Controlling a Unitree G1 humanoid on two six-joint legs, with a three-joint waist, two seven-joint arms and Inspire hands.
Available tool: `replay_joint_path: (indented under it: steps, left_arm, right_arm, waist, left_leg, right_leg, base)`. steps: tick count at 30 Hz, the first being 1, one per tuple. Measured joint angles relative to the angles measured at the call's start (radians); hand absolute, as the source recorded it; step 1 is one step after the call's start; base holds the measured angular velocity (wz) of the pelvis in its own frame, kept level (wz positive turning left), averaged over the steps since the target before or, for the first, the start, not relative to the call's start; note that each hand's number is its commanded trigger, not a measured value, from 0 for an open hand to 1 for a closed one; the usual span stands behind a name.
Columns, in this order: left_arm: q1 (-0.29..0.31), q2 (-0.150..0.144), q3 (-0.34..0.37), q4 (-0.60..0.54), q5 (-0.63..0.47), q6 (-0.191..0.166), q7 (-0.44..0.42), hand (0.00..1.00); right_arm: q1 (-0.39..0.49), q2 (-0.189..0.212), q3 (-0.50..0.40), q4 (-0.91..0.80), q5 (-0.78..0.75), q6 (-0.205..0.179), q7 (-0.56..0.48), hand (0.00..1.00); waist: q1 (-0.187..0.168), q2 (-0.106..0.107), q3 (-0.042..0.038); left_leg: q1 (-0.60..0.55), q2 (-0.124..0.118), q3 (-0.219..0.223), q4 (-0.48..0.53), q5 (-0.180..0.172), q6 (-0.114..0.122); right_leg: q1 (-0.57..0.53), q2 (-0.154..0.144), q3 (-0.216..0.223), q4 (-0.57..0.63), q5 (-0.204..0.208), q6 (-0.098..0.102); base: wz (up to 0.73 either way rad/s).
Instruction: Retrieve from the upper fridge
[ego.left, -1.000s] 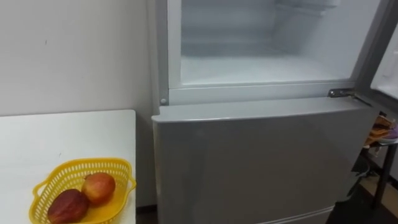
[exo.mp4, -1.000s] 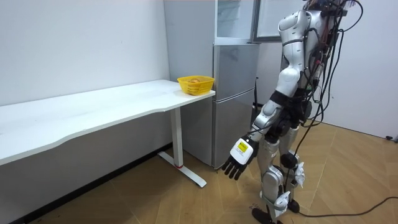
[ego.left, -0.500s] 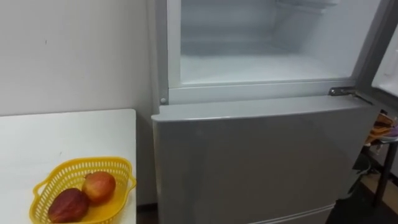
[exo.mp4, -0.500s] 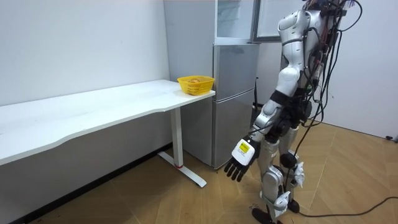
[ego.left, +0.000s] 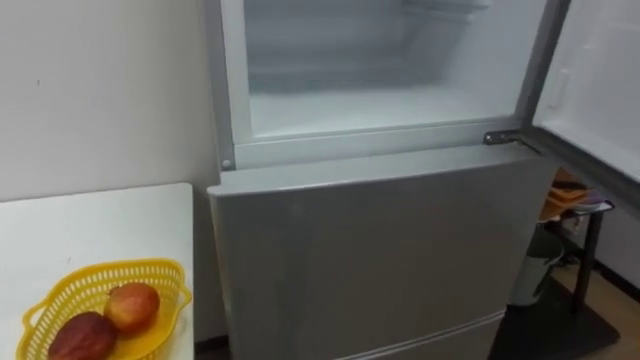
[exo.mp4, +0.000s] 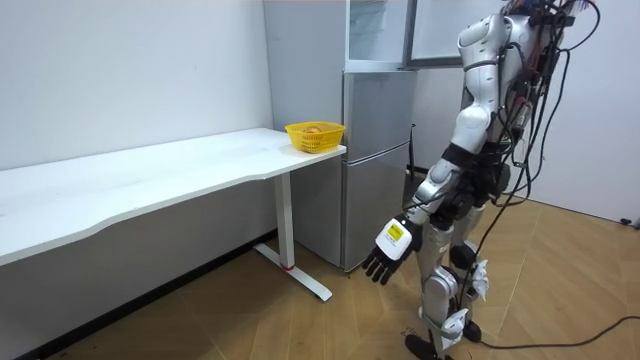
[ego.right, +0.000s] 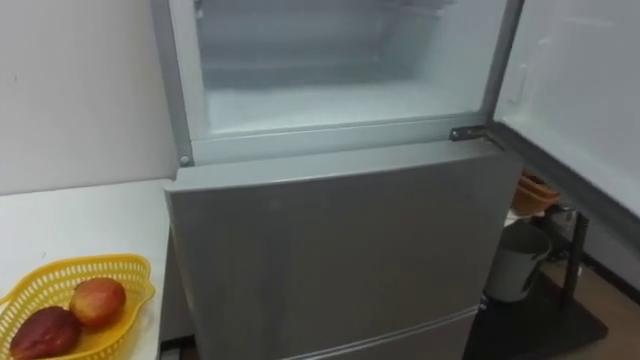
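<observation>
upper fridge compartment (ego.left: 380, 70), white-walled, is straight ahead of you in the eye views, its door (ego.left: 600, 80) standing open on the right above the shut grey lower door (ego.left: 380, 250). at lower left, a yellow plastic basket (ego.left: 60, 295) on the white table (ego.left: 90, 230) holds a red-yellow apple (ego.left: 131, 305) and a darker red fruit (ego.left: 82, 337). the room view gives you the left hand (exo.mp4: 390, 248): it hangs beside the thigh, fingers straight and spread, holding nothing.

White table (ego.left: 100, 220) at left, pale bucket (ego.right: 515, 262) beside dark rack (ego.right: 574, 250).
</observation>
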Motion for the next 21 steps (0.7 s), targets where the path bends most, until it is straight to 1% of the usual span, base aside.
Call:
replay_joint_path:
  steps: [1, 2, 3, 4, 5, 6, 7, 8, 9, 10, 11, 12, 13, 14, 15, 16, 17, 19, 21]
  left_arm:
    - [-0.008, 0.0, 0.0, 0.017, -0.001, -0.012, 0.0, 0.0]
    - [-0.009, 0.0, -0.001, 0.024, -0.004, -0.017, 0.0, 0.0]
    - [-0.009, 0.0, -0.005, 0.034, -0.007, -0.023, 0.002, 0.0]
    - [-0.01, 0.001, -0.015, 0.038, -0.007, -0.025, 0.013, 0.0]
    - [-0.011, 0.002, -0.021, 0.038, -0.007, -0.028, 0.02, 0.0]
    - [-0.012, 0.009, -0.032, 0.038, -0.007, -0.035, 0.024, 0.0]
    - [-0.012, 0.018, -0.053, 0.039, -0.007, -0.039, 0.033, 0.0]
    - [-0.013, 0.023, -0.067, 0.043, -0.007, -0.04, 0.037, 0.0]
    - [-0.019, 0.035, -0.098, 0.054, -0.006, -0.042, 0.037, 0.0]
    - [-0.025, 0.046, -0.12, 0.063, -0.006, -0.042, 0.038, 0.0]
    - [-0.026, 0.051, -0.13, 0.066, -0.006, -0.042, 0.038, 0.0]
    - [-0.029, 0.052, -0.143, 0.074, -0.007, -0.041, 0.037, 0.0]
    - [-0.037, 0.05, -0.17, 0.082, -0.006, -0.041, 0.037, 0.0]
    - [-0.04, 0.048, -0.181, 0.082, -0.007, -0.041, 0.036, 0.0]
    - [-0.047, 0.047, -0.205, 0.082, -0.007, -0.041, 0.037, 0.0]
    - [-0.057, 0.047, -0.217, 0.086, -0.008, -0.041, 0.038, 0.0]
    - [-0.062, 0.048, -0.22, 0.089, -0.009, -0.041, 0.039, 0.0]
    - [-0.072, 0.048, -0.229, 0.092, -0.009, -0.041, 0.042, 0.0]
    - [-0.074, 0.049, -0.236, 0.097, -0.009, -0.041, 0.044, 0.0]
  right_arm:
    - [0.021, 0.02, 0.012, -0.062, -0.079, 0.018, -0.004, 0.0]
    - [0.031, 0.026, 0.023, -0.092, -0.115, 0.026, -0.008, 0.0]
    - [0.045, 0.026, 0.04, -0.144, -0.166, 0.043, -0.003, 0.0]
    - [0.044, 0.018, 0.045, -0.205, -0.213, 0.055, 0.002, 0.0]
    - [0.04, 0.011, 0.048, -0.243, -0.243, 0.059, 0.001, 0.0]
    - [0.017, 0.003, 0.05, -0.329, -0.301, 0.058, 0.001, 0.0]
    - [-0.028, -0.001, 0.053, -0.397, -0.348, 0.035, 0.002, 0.0]
    - [-0.054, -0.006, 0.055, -0.418, -0.364, 0.015, 0.003, 0.0]
    - [-0.095, -0.02, 0.065, -0.452, -0.393, -0.014, 0.011, 0.0]
    - [-0.102, -0.026, 0.068, -0.488, -0.411, -0.037, 0.025, 0.0]
    - [-0.102, -0.025, 0.071, -0.503, -0.422, -0.047, 0.036, 0.0]
    - [-0.102, -0.022, 0.095, -0.534, -0.427, -0.072, 0.075, 0.0]
    - [-0.102, -0.019, 0.122, -0.569, -0.426, -0.093, 0.122, 0.0]
    - [-0.102, -0.019, 0.135, -0.582, -0.426, -0.107, 0.15, 0.0]
    - [-0.102, -0.019, 0.172, -0.593, -0.424, -0.134, 0.198, 0.0]
    - [-0.103, -0.019, 0.203, -0.594, -0.424, -0.15, 0.237, 0.0]
    - [-0.103, -0.019, 0.217, -0.594, -0.424, -0.152, 0.256, 0.0]
    - [-0.103, -0.019, 0.246, -0.593, -0.422, -0.155, 0.307, 0.0]
    - [-0.103, -0.019, 0.255, -0.591, -0.422, -0.169, 0.32, 0.0]
  waist:
    - [0.004, 0.001, 0.0007]
    - [0.005, 0.001, 0.0008]
    - [0.004, 0.001, 0.0011]
    - [0.011, 0.0, 0.0014]
    - [0.016, -0.003, 0.0029]
    - [0.03, -0.012, 0.0079]
    - [0.036, -0.027, 0.0083]
    - [0.037, -0.034, 0.0078]
    - [0.042, -0.039, 0.0067]
    - [0.06, -0.053, 0.0092]
    - [0.068, -0.061, 0.008]
    - [0.084, -0.071, 0.007]
    - [0.096, -0.074, 0.0052]
    - [0.103, -0.074, 0.0054]
    - [0.124, -0.071, 0.0055]
    - [0.15, -0.067, 0.0072]
    - [0.158, -0.065, 0.0081]
    - [0.194, -0.053, 0.0162]
    - [0.201, -0.045, 0.0187]
  left_leg:
    - [0.0, 0.001, 0.0, 0.001, 0.002, -0.001]
    - [-0.001, 0.001, -0.001, 0.002, 0.002, -0.002]
    - [-0.003, 0.0, -0.005, 0.006, 0.003, -0.002]
    - [-0.007, 0.001, -0.013, 0.009, 0.004, -0.004]
    - [-0.01, 0.002, -0.015, 0.013, 0.004, -0.005]
    - [-0.013, 0.006, -0.015, 0.018, 0.005, -0.007]
    - [-0.017, 0.011, -0.022, 0.025, 0.006, -0.008]
    - [-0.019, 0.013, -0.03, 0.027, 0.006, -0.009]
    - [-0.019, 0.017, -0.037, 0.029, 0.007, -0.012]
    - [-0.018, 0.022, -0.041, 0.03, 0.007, -0.017]
    - [-0.017, 0.026, -0.044, 0.03, 0.005, -0.02]
    - [-0.017, 0.029, -0.056, 0.034, -0.001, -0.028]
    - [-0.024, 0.029, -0.064, 0.039, -0.004, -0.03]
    - [-0.026, 0.029, -0.068, 0.04, -0.005, -0.03]
    - [-0.026, 0.028, -0.071, 0.039, -0.007, -0.028]
    - [-0.026, 0.027, -0.075, 0.04, -0.011, -0.027]
    - [-0.028, 0.027, -0.078, 0.039, -0.011, -0.026]
    - [-0.03, 0.025, -0.085, 0.039, -0.012, -0.025]
    - [-0.034, 0.023, -0.09, 0.038, -0.012, -0.024]
  right_leg:
    - [-0.002, 0.001, -0.001, 0.003, 0.0, 0.0]
    - [-0.003, 0.0, -0.002, 0.006, 0.0, -0.001]
    - [-0.005, 0.0, -0.004, 0.014, -0.003, -0.004]
    - [-0.006, 0.001, -0.006, 0.015, -0.003, -0.005]
    - [-0.006, 0.001, -0.008, 0.014, -0.003, -0.006]
    - [-0.01, 0.003, -0.009, 0.01, -0.002, -0.008]
    - [-0.005, 0.004, -0.015, -0.001, -0.001, -0.012]
    - [0.002, 0.005, -0.023, -0.012, 0.0, -0.013]
    - [0.017, 0.009, -0.033, -0.032, 0.008, -0.021]
    - [0.03, 0.017, -0.033, -0.05, 0.015, -0.024]
    - [0.037, 0.02, -0.037, -0.058, 0.019, -0.027]
    - [0.049, 0.023, -0.049, -0.074, 0.025, -0.031]
    - [0.054, 0.024, -0.057, -0.083, 0.027, -0.03]
    - [0.058, 0.024, -0.057, -0.089, 0.028, -0.028]
    - [0.062, 0.028, -0.057, -0.095, 0.029, -0.027]
    - [0.065, 0.03, -0.059, -0.093, 0.03, -0.026]
    - [0.066, 0.03, -0.06, -0.094, 0.031, -0.024]
    - [0.067, 0.026, -0.065, -0.095, 0.032, -0.023]
    - [0.072, 0.018, -0.076, -0.097, 0.032, -0.022]
  base:
    - [0.0]
    - [0.0]
    - [0.06]
    - [0.08]
    - [0.06]
    - [0.08]
    - [0.13]
    - [0.27]
    - [0.33]
    - [0.27]
    - [0.18]
    - [0.2]
    - [0.26]
    - [0.25]
    - [0.17]
    - [0.13]
    - [0.09]
    - [0.07]
    - [0.11]
